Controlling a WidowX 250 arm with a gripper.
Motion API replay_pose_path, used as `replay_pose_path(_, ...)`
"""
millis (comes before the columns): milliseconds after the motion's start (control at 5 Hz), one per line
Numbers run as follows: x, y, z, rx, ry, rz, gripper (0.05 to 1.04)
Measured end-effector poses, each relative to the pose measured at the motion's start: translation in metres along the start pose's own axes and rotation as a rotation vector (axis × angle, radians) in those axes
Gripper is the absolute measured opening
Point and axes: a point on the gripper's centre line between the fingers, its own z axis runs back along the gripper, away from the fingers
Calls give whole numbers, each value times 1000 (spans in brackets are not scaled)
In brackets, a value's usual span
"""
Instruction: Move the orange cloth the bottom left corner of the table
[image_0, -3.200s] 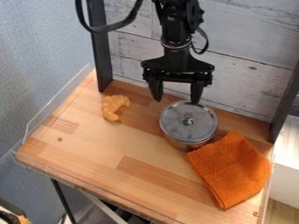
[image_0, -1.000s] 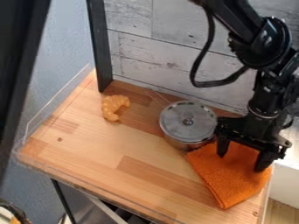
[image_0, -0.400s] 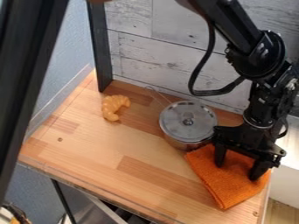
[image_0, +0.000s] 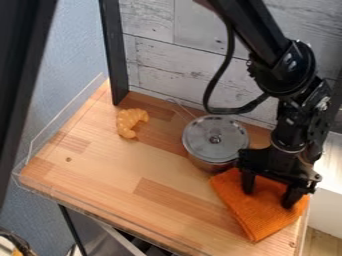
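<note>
Currently, the cloth (image_0: 254, 220) lies on the right-hand part of the bench (image_0: 113, 170) in the camera view, toward the lower right corner, rather than at the bottom left. It is orange, and one of its corners points down toward the lower edge. The arm (image_0: 284, 70) enters from the top and bends down on the right, with a black cable (image_0: 217, 82) looping beside it. At its end, the gripper (image_0: 268, 200) is directed down at the upper right part of the cloth, slightly tilted. Its jaws stand wide apart, open, with orange fabric visible between them; whether the tips press into it, I cannot tell. Just beside the cloth, to its upper left, stands a round metal pot (image_0: 212, 164) with a shiny lid (image_0: 215, 141) on it and a knob (image_0: 215, 140) in the middle. A thin wire handle (image_0: 178, 106) shows behind the pot, at its upper left. Farther left, well apart from the cloth, a curved toy croissant (image_0: 129, 123) rests near the back of the bench. A black post (image_0: 115, 60) rises at the back left corner, in front of pale wooden boards (image_0: 167, 67), and a clear rim (image_0: 60, 120) runs along the left edge.
</note>
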Motion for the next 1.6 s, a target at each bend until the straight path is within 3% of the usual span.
replay_pose_path(600,-42,46,5,46,-27,88,999)
replay_pose_path(1600,-53,154,6,117,-39,406,1001)
